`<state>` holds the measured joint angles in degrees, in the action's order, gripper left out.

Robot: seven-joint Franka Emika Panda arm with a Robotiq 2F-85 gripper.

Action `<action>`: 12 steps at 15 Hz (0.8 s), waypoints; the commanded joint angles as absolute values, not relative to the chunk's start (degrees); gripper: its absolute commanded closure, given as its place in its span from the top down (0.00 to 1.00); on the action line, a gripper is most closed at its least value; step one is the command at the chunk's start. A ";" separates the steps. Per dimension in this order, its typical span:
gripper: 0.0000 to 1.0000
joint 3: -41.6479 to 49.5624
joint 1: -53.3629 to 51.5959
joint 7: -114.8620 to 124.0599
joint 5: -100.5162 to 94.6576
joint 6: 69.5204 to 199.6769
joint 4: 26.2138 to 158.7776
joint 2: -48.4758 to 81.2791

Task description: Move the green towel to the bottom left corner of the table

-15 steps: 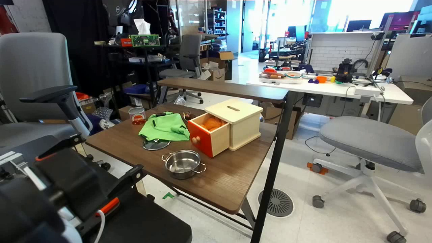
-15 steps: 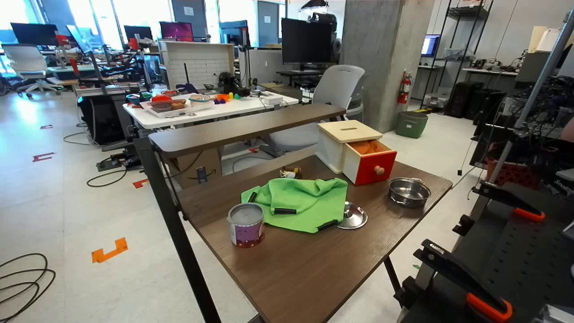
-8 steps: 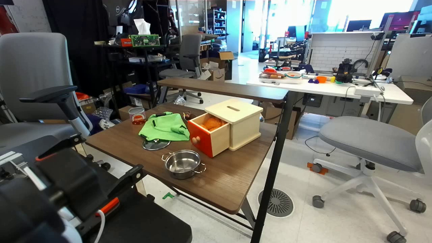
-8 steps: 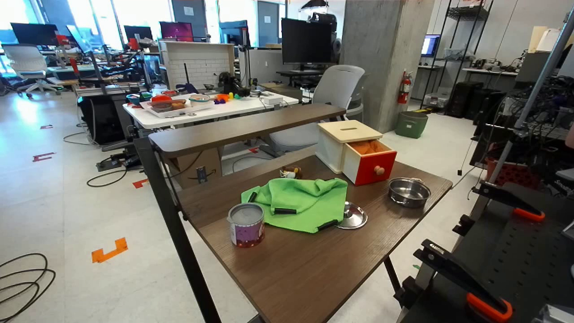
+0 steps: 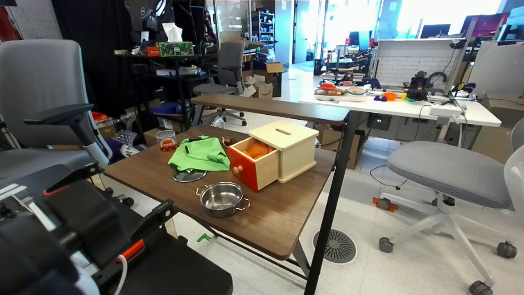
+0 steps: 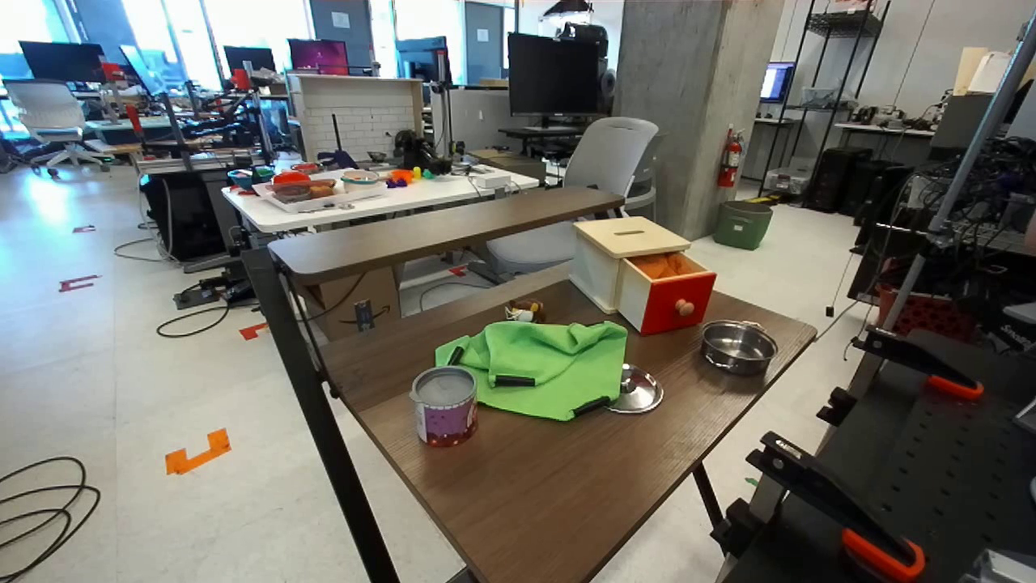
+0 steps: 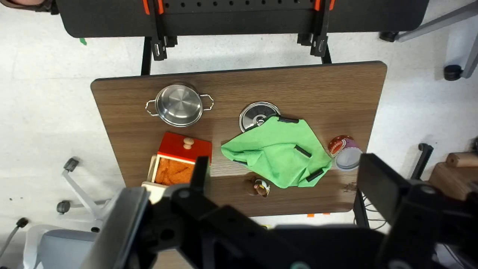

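The green towel [image 7: 274,145] with dark strips lies crumpled on the brown table [image 7: 321,89], partly covering a round lid [image 7: 254,112]. It shows in both exterior views, in the middle of the far part of the table in an exterior view [image 5: 204,155] and beside the can in an exterior view [image 6: 566,368]. My gripper [image 7: 285,164] is wide open and empty, high above the table, with its two fingers far apart on either side of the towel in the wrist view. The gripper does not show clearly in the exterior views.
A steel pot [image 7: 179,105] and a wooden box with an open red drawer [image 7: 183,147] stand on the table. A can [image 7: 345,153] and a small brown toy [image 7: 257,186] sit close to the towel. A raised shelf [image 5: 266,108] spans the table's far edge in an exterior view.
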<state>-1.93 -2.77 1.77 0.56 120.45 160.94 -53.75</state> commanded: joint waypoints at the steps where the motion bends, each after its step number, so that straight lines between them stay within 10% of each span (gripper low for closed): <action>1: 1.00 -2.86 -2.28 2.26 0.12 122.26 160.78 -52.47; 12: 1.00 -5.53 -2.52 8.47 1.67 141.79 158.25 -27.31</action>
